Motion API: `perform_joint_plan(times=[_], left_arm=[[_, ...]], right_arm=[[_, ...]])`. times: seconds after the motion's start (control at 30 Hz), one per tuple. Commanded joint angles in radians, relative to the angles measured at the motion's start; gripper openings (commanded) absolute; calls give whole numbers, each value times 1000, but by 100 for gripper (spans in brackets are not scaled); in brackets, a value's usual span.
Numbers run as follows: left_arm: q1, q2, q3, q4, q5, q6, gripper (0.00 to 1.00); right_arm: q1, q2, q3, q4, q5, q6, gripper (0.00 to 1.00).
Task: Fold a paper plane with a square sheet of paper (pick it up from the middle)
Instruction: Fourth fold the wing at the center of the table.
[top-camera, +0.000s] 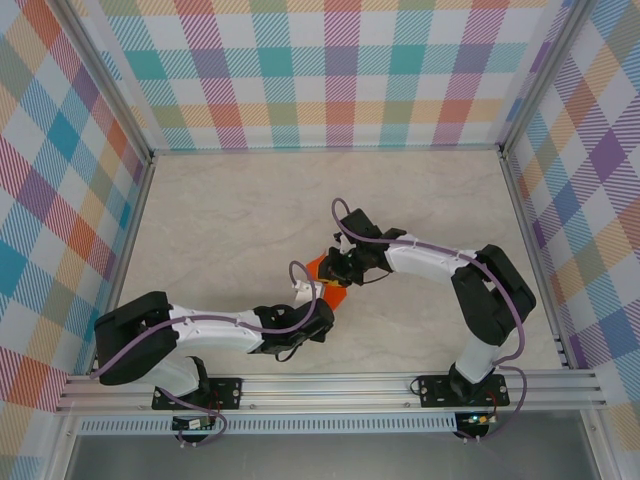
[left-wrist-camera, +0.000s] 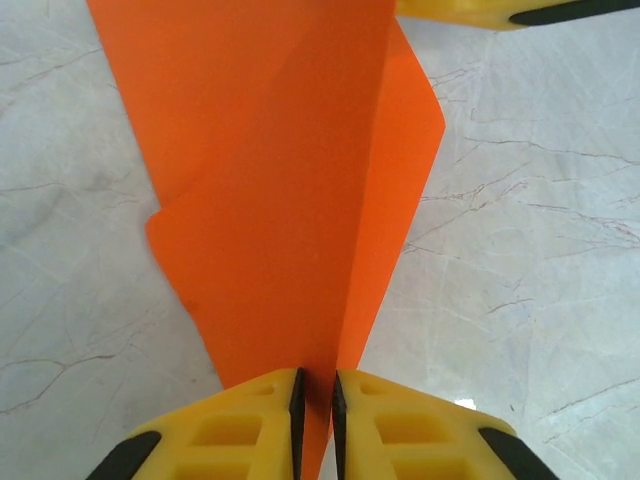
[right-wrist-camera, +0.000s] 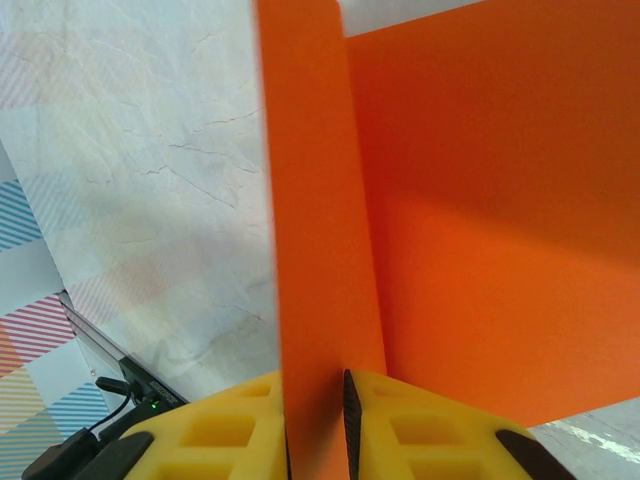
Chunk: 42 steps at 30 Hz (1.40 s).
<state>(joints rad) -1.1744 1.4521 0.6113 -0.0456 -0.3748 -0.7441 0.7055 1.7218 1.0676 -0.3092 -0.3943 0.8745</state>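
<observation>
The paper plane (top-camera: 327, 282) is a bright orange folded sheet held above the marble table between both arms. In the left wrist view the paper plane (left-wrist-camera: 290, 180) widens away from my left gripper (left-wrist-camera: 315, 405), which is shut on its narrow end along the centre crease. My right gripper (right-wrist-camera: 316, 405) is shut on an upright flap of the paper plane (right-wrist-camera: 480, 220), whose broad face spreads to the right. From above, the left gripper (top-camera: 318, 300) sits at the paper's near side and the right gripper (top-camera: 336, 262) at its far side. A yellow right fingertip (left-wrist-camera: 470, 10) shows beyond the paper.
Checked cloth walls (top-camera: 330, 70) on metal frames close in the marble table (top-camera: 220, 220) on three sides. An aluminium rail (top-camera: 330, 388) with both arm bases runs along the near edge. Bare tabletop lies on the left and at the back.
</observation>
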Motion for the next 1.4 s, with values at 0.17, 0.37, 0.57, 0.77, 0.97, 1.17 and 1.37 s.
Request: perform_joint_plan(times=[0.17, 0.37, 0.57, 0.77, 0.97, 1.17, 1.37], left_arm=[[9, -69, -32, -28, -22, -14, 34], [1, -80, -58, -36, -51, -41, 39], [0, -71, -58, -27, -55, -37, 35], [1, -43, -39, -15, -36, -22, 33], [1, -18, -22, -11, -29, -13, 33], [1, -32, -24, -6, -32, -9, 26], [1, -33, -26, 1, -24, -1, 18]], right_arm=[[-7, -15, -6, -14, -1, -5, 17], [-8, -9, 0, -15, -3, -3, 17], [-8, -8, 5, -17, -3, -2, 17], [-8, -4, 6, -16, -6, -2, 18], [-8, -9, 0, -16, -3, 0, 17], [-8, -7, -1, -14, -5, 0, 17], [-8, -3, -3, -14, -7, 0, 17]])
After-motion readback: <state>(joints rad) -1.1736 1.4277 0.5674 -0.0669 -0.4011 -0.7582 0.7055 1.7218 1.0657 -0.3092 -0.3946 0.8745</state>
